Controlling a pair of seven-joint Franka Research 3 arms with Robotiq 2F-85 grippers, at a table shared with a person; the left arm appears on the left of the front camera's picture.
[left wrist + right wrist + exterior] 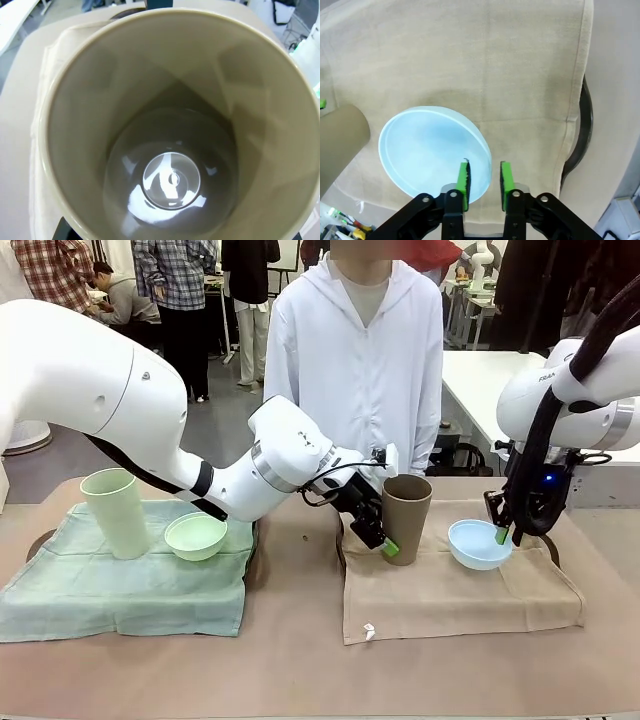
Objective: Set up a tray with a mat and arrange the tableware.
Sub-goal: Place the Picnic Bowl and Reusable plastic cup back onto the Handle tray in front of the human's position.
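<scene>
- On the beige mat (455, 595), the brown tumbler (407, 517) stands upright, matte, its inside glossy at the bottom; left gripper (378, 535) is at its side, jaws open.
- Light blue bowl (434, 149) sits beside it; right gripper (484, 179) straddles its rim, fingers apart.
- Pale green tumbler (115, 512) and mint green bowl (195, 536) rest on the green mat (120, 590).

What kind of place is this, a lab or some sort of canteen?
Most likely a robotics lab or workshop, not a canteen. Two white robot arms work at a paper-covered table, setting a brown plastic tumbler and a light blue plastic bowl on a beige cloth mat, while a person in white watches and others stand behind.
</scene>
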